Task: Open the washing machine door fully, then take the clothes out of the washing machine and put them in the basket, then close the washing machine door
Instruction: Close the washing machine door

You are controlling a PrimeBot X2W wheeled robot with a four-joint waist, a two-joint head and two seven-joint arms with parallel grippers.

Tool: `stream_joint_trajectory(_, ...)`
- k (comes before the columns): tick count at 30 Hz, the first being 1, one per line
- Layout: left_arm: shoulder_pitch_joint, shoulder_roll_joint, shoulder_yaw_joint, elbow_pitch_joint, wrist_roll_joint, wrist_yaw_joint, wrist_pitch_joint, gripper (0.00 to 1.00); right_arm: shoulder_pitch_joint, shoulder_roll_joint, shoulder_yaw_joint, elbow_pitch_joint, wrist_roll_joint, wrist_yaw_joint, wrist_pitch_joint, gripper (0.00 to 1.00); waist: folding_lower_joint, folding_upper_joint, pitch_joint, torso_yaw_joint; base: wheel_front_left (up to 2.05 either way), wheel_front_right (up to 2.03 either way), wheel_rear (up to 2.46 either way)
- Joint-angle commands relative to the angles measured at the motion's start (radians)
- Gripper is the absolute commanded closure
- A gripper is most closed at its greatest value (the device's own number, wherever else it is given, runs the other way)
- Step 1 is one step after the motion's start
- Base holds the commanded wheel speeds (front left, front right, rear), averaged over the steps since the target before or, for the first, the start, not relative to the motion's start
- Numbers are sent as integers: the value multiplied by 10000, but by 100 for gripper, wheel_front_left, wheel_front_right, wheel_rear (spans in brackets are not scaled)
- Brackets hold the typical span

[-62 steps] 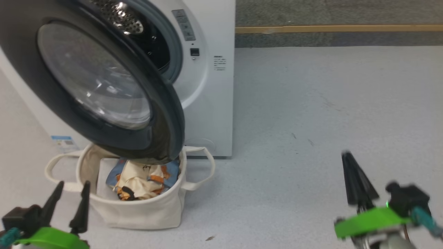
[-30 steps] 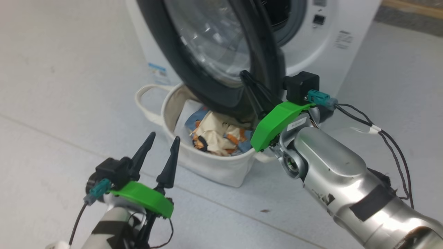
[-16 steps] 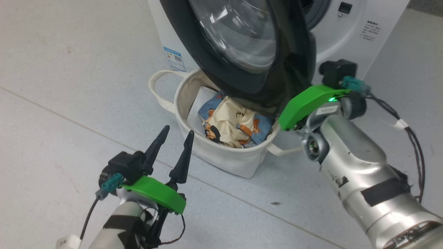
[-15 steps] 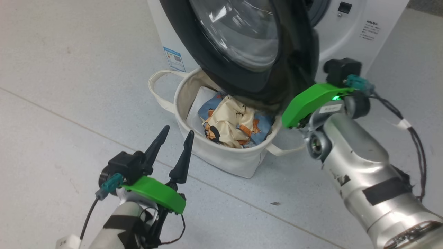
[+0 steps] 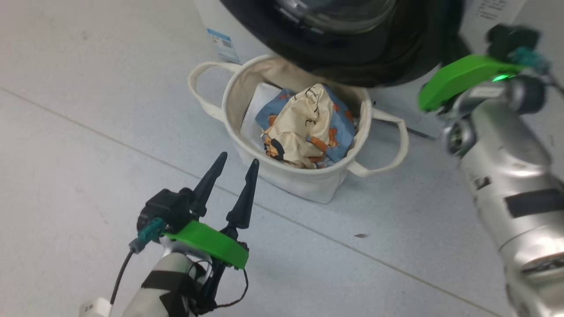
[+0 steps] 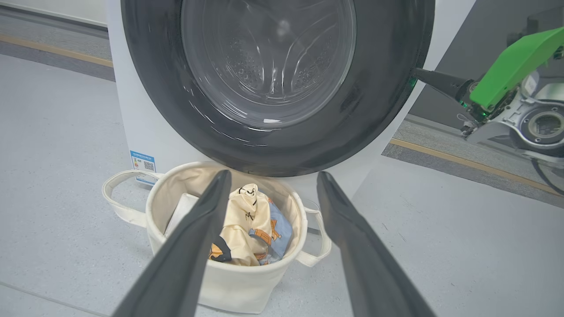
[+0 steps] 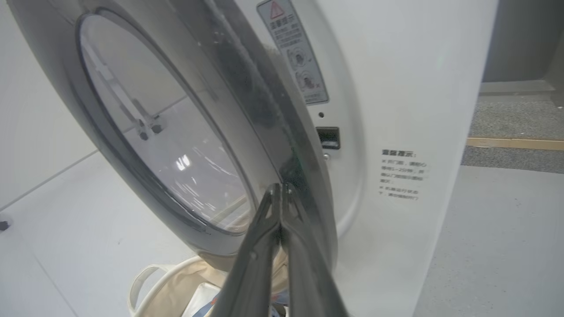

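While the washing machine door (image 6: pixel 282 88) is standing at an angle to the front of the washing machine (image 7: pixel 396 88), with a gap showing along its latch side, we are resting our right gripper (image 7: pixel 280 190) against the black rim at that edge. Its fingers are pressed tight together with nothing between them. Our left gripper (image 5: pixel 238 159) is hovering low over the floor (image 5: pixel 88 132), fingers spread wide and empty, pointing at the basket (image 5: pixel 304 185) without touching it. The basket is sitting on the floor just under the door's lower rim. The clothes (image 5: pixel 304 123) are lying bunched inside it beside a white sheet (image 5: pixel 260 99). Bare grey floor is lying open on our left of the basket and in front of it. A wood-coloured strip (image 7: pixel 515 143) is running along the floor past the machine.
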State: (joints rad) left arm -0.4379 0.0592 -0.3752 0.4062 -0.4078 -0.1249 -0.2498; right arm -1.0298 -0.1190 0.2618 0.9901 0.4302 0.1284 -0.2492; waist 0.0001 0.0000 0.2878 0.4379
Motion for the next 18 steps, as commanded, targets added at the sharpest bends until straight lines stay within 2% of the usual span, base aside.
stream_joint_trajectory(1, -233, 69, 283, -411, 64, -57, -120, 0, -555, -151, -305, -147, -255, 23, -125, 100, -1, 0, 243, 177, 0, 0, 0)
stream_joint_trajectory(8, -235, -22, 322, -562, 105, -57, -120, 0, -1176, -356, -1406, 166, -898, 23, -125, 100, -1, 0, 561, 390, 0, 0, 0)
stream_joint_trajectory(18, -84, -59, 409, -586, 164, -57, -120, 0, -1217, -259, -1767, 156, -1459, 23, -126, 100, -1, 0, 549, 519, 0, 0, 0)
